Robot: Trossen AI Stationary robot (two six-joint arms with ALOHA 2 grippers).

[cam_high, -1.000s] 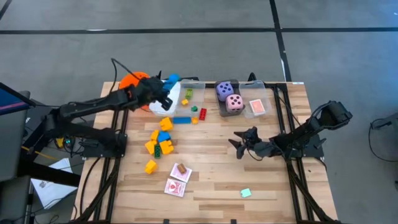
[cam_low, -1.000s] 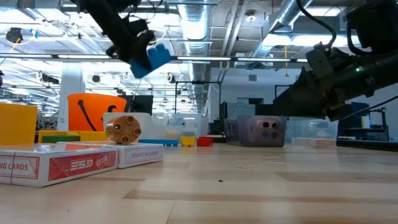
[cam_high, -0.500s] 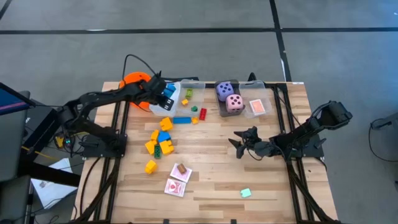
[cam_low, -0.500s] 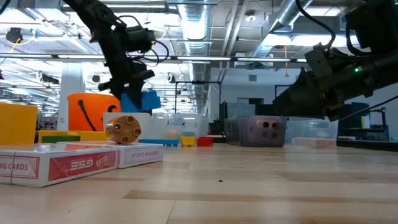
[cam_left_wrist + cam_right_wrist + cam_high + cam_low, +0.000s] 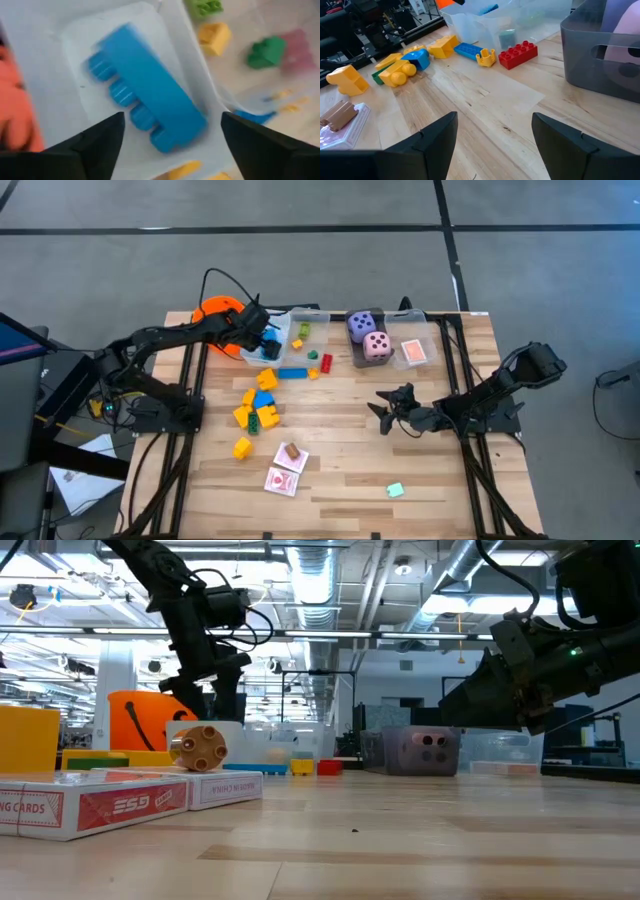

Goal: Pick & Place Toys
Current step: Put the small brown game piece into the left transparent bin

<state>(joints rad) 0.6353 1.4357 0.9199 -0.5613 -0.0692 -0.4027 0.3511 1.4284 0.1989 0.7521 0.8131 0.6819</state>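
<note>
Hovering left gripper, jaws wide, blue block lying free in bin

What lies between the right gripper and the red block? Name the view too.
Only bare wooden table separates the right gripper from the red block, in the right wrist view.

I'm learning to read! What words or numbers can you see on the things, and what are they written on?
"NG CARDS": on the side of the nearest card box; the start is cut off.
"ESG", as best it reads: red end of that same box.
Print on the second card box: too small to read.
Dice: dots only, no numbers.
</note>
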